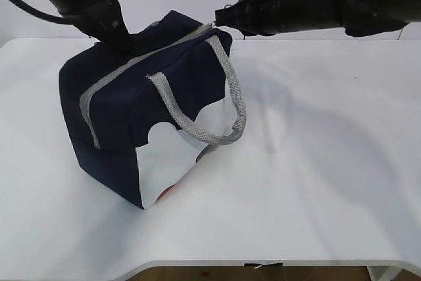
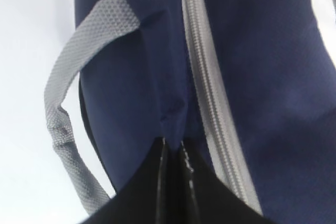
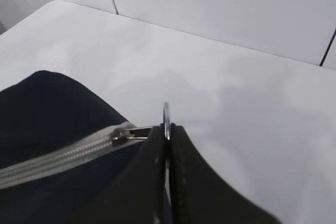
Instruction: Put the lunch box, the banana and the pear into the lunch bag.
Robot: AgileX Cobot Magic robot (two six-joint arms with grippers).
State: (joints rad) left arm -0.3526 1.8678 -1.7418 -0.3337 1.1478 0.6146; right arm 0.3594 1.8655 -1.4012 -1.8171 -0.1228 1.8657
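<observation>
Standing slantwise, lunch bag (image 1: pixel 125 106) zipped

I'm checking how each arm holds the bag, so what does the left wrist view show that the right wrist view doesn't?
Only the left wrist view shows the left hand pinching a fold of navy fabric beside the zipper, and a grey webbing handle looping off the lunch bag.

Only the right wrist view shows the right hand shut on the ring zipper pull, the slider at the zipper's end, and the white table beyond.

Both show the bag's navy fabric and its grey zipper, closed where visible. Neither shows the food.
</observation>
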